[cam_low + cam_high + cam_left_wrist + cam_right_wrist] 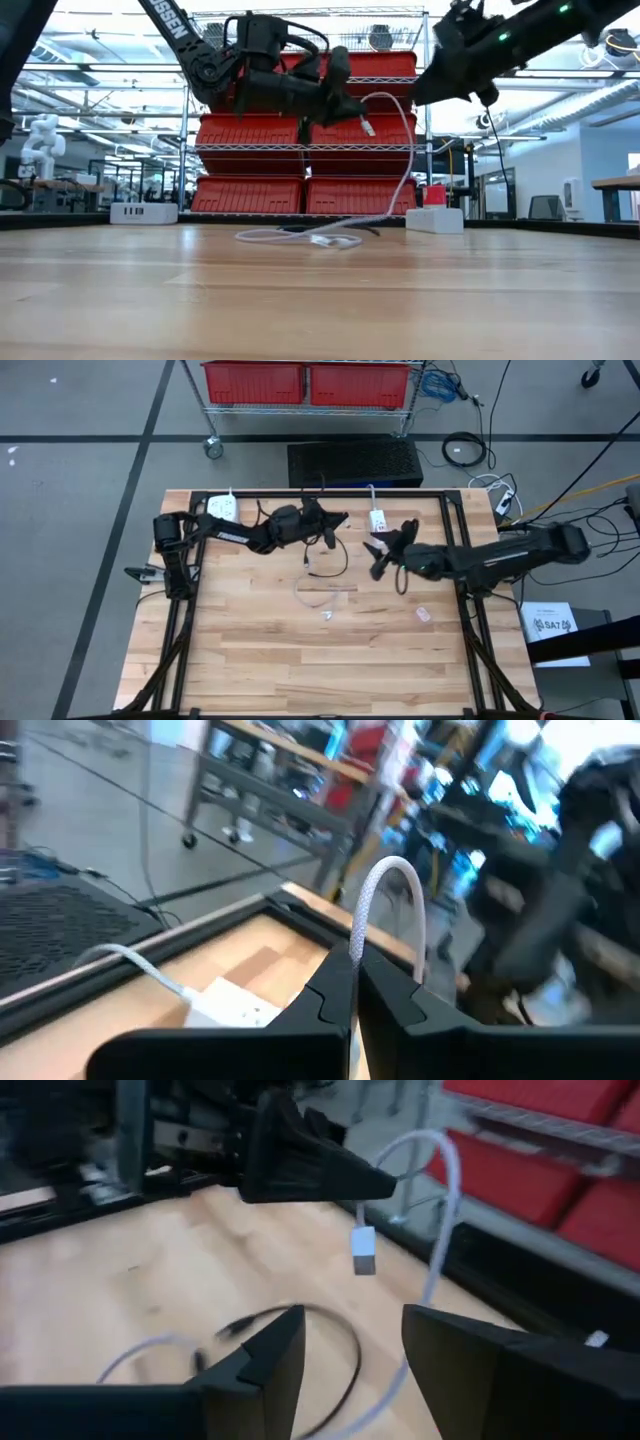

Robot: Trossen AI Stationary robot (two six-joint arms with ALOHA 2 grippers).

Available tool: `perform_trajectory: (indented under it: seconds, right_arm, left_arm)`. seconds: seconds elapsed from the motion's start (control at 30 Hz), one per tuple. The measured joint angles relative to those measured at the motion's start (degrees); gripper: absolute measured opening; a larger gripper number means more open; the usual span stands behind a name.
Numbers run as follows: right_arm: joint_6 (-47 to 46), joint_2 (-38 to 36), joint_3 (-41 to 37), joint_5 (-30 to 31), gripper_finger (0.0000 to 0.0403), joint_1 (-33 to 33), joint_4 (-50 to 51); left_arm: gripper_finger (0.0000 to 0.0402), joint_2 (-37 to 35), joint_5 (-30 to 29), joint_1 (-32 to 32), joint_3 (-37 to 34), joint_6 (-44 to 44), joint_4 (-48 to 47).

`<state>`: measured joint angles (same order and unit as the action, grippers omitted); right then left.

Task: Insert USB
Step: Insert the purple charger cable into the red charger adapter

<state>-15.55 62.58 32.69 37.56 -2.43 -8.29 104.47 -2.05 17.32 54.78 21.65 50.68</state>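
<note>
A white USB cable (405,165) runs from slack coils (322,588) on the table's middle up to my left gripper (350,108), which is shut on it. Its silver USB plug (363,1252) hangs just below the fingertips, well above the wood. My right gripper (350,1348) is open and raised, to the right of the plug and pointing at it, with nothing between its fingers. A white socket block (378,520) rests flat near the far edge; it also shows in the low view (435,219). My left gripper pinches the white cable between its two fingertips, a short way behind the plug (358,1208). The fingers (340,990) lie level and come from the table's left. The plug hangs down clear of the table. Behind the fingers the cable arches up (395,880) and falls slack to the table.
A white power strip (222,508) sits at the far left corner. A thin black cable (332,560) loops on the wood below the grippers. Small pale bits (423,614) lie right of centre. A rack with red bins (305,382) stands beyond the far edge.
</note>
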Motion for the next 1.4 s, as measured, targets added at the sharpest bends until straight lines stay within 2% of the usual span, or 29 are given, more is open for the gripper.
perform_trajectory:
  seconds: [0.1,0.23,0.3,0.43,0.57,0.8,1.0,1.27,1.4]
  right_arm:
    - [2.96,7.39,0.0,5.8,0.016,-1.41,-9.34]
    - [6.96,14.97,-0.01,8.94,0.0162,-1.42,-21.54]
    - [8.9,17.4,0.68,9.43,0.0166,-1.4,-24.36]
    - [10.44,20.53,4.18,10.05,0.0184,-0.72,-23.57]
    - [10.85,23.07,8.45,12.08,0.0198,0.66,-18.12]
    - [10.45,24.64,12.7,12.28,0.0192,2.12,-11.85]
    - [9.94,24.64,12.74,11.99,0.0144,2.54,-11.55]
    - [10.34,24.61,12.73,11.78,0.0018,2.6,-11.66]
    - [10.45,24.55,12.74,11.8,0.0003,2.6,-11.66]
  left_arm:
    - [0.0007,0.0,-2.21,-1.19,0.0,0.53,1.97]
    - [0.0007,-0.04,-2.83,-2.12,0.0,0.78,1.62]
    - [0.0007,-0.04,-3.9,-2.56,0.0,0.9,1.05]
    - [0.0007,-0.04,-5.87,-3.63,0.0,0.11,0.59]
    - [0.0007,-0.04,-7.24,-4.2,0.0,0.05,0.6]
    - [0.0007,-0.04,-7.47,-4.76,-0.04,-0.06,0.83]
    - [0.0007,-0.04,-7.45,-4.94,-0.04,0.1,1.3]
    - [0.0007,-0.04,-7.36,-5.07,-0.04,0.11,1.15]
    - [0.0007,-0.02,-7.15,-5.07,-0.04,0.16,1.04]
